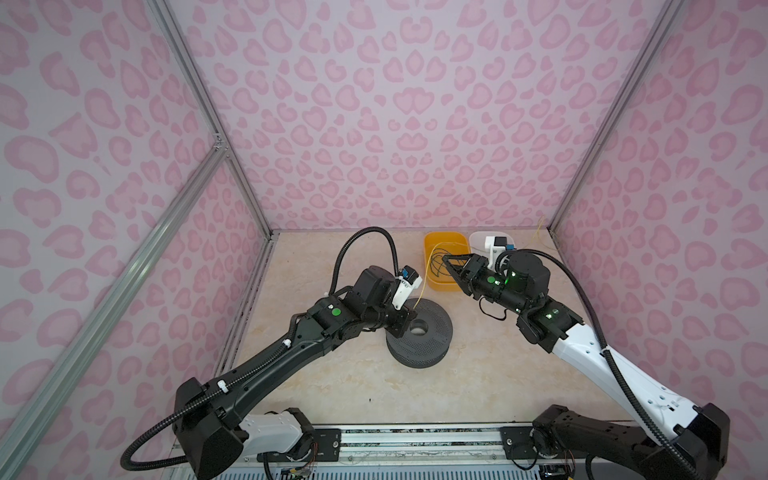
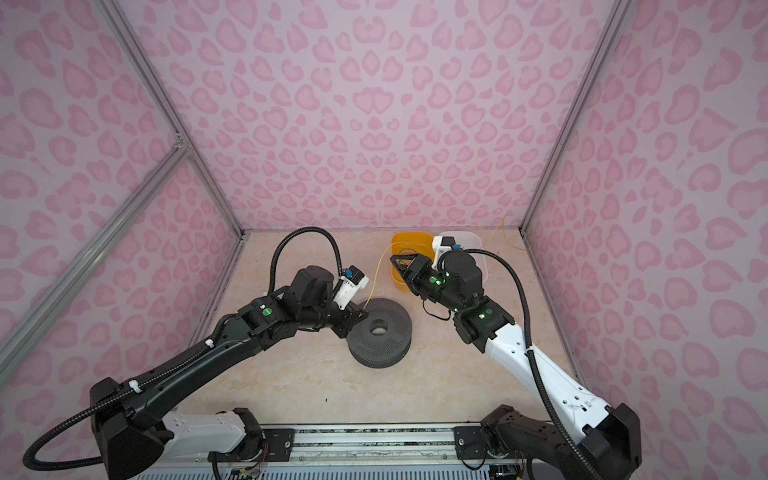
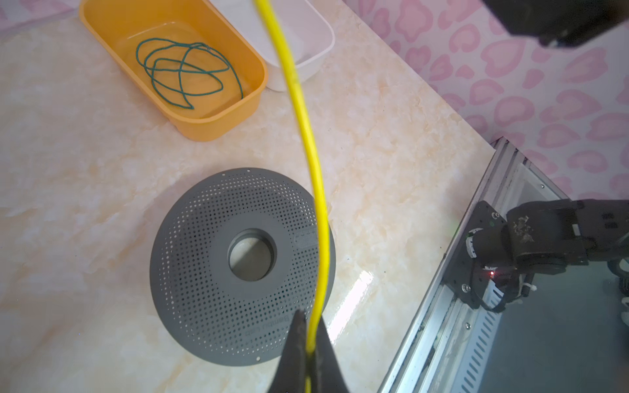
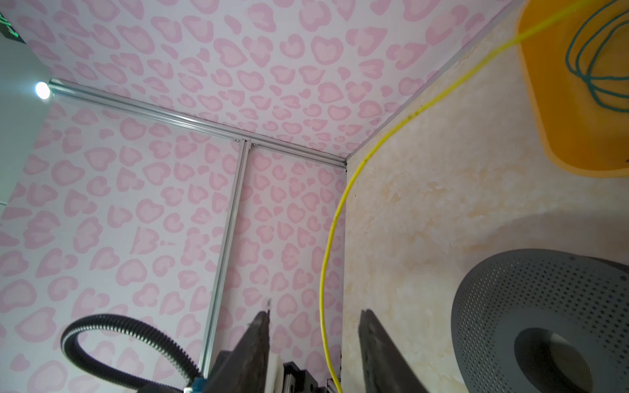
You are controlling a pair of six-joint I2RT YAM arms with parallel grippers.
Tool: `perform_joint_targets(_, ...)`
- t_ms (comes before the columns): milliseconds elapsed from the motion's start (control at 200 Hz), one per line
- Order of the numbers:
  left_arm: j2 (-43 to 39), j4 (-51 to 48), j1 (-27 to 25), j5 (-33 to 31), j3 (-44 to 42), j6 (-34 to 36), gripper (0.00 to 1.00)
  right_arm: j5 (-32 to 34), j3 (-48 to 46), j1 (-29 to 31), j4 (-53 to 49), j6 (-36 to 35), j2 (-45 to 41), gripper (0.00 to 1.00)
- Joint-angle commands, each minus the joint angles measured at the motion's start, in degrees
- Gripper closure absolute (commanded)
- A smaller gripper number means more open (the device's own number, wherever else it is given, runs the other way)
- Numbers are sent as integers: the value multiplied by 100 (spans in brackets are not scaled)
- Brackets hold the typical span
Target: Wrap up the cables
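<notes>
Spool (image 3: 204,238) lies by left jaws pinching yellow cable (image 3: 308,136); right jaws spread near orange tub (image 3: 218,126).

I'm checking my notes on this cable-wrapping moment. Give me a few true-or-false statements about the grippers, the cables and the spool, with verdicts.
1. The left gripper is shut on the yellow cable. True.
2. The green cable lies on the grey spool. False: it lies in the orange bin.
3. The right gripper's jaws stand apart. True.
4. The grey spool stands on edge. False: it lies flat on the table.
</notes>
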Motion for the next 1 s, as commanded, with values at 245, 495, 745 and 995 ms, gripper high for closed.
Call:
perform_joint_targets(245,497,29,34,525,717,26,96,487,-460,728,-661,-1197,-408,66)
perform_joint_targets(495,576,-61,34,647,808,24,96,404,-292,1001,-506,-1509,-127,67)
perform_joint_targets(745,716,-115,34,914,1094,37,96,443,-372,1001,-255,-1573,122,83)
perform_joint_targets(995,752,-172,27,1046,1060,80,97,518,-310,992,-246,-1749,200,100)
